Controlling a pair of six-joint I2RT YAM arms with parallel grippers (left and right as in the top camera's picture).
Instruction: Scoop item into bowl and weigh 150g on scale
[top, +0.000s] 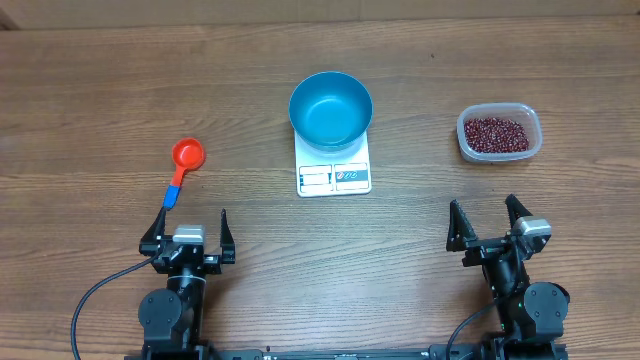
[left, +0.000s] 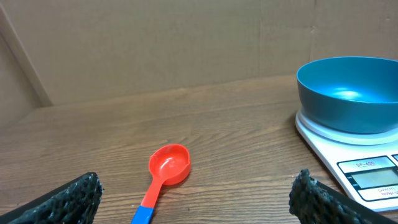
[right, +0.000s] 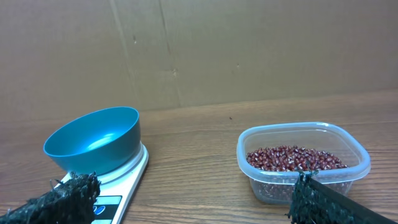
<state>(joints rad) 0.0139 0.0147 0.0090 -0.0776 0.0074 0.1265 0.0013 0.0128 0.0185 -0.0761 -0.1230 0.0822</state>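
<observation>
left gripper (top: 193, 216), right gripper (top: 482, 205) both agape; well short of bowl (top: 331, 108) on scale (top: 334, 176)

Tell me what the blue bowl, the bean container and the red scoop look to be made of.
Round deep blue bowl: smooth, semi-gloss, soft highlights inside; plastic or coated metal, cannot tell. Clear rectangular container: thin transparent plastic, small dark red-brown beans visible through its wall. Red-orange scoop with blue handle: glossy moulded plastic, probably.
</observation>
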